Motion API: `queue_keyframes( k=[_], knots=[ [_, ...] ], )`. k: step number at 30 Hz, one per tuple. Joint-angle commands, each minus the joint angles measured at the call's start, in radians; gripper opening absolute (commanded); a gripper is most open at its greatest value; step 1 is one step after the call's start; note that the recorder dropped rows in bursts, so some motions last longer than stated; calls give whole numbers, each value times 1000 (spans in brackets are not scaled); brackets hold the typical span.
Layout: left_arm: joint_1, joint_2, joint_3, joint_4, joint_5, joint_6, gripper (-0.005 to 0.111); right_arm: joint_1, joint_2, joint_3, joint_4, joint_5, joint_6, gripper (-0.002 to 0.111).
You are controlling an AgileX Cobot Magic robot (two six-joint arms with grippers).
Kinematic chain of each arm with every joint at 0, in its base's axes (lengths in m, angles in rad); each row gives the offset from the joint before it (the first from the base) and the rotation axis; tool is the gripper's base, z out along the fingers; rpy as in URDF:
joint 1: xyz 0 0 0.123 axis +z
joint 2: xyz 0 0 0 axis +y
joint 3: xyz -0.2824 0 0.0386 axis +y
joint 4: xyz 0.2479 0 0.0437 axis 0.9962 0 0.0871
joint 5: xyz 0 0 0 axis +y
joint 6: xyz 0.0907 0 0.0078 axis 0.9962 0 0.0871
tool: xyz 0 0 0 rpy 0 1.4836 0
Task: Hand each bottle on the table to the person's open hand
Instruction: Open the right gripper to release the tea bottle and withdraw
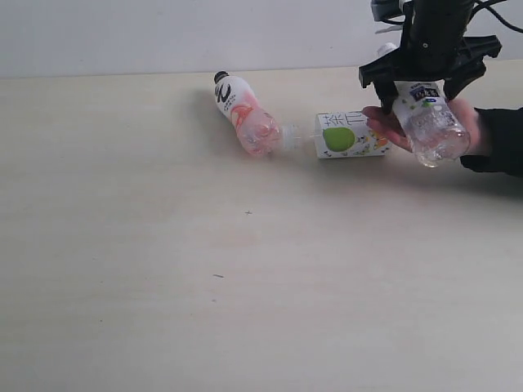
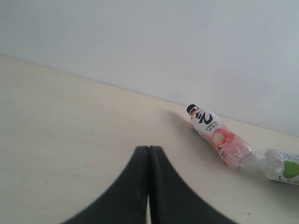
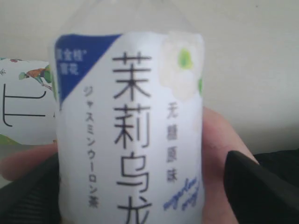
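Note:
A clear bottle with a white and blue label [image 1: 429, 122] [image 3: 131, 130] rests in the person's open hand [image 1: 384, 126] [image 3: 216, 140] at the far right. My right gripper [image 1: 421, 82] [image 3: 140, 200] stands open around it, one finger [image 3: 261, 186] apart from the label with skin showing between. On the table [image 1: 245, 269] lie a pink-labelled bottle with a black cap [image 1: 243, 114] [image 2: 217, 135] and a white-green bottle [image 1: 347, 135] [image 2: 280, 166], end to end. My left gripper [image 2: 149, 154] is shut, holds nothing, and is outside the exterior view. No fourth bottle shows.
The person's black sleeve [image 1: 500, 139] lies along the right edge of the table. A pale wall [image 1: 163, 33] rises behind the table's far edge. A few dark specks [image 1: 248, 212] mark the tabletop.

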Motion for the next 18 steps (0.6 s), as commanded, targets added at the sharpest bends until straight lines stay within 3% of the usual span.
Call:
queue_keyframes(
  k=[1, 18],
  knots=[
    [-3, -5, 0, 4, 3, 2, 0, 0, -2, 1, -6, -5, -3, 86],
    [-3, -5, 0, 4, 3, 2, 0, 0, -190, -10, -4, -3, -21, 86]
  ],
)
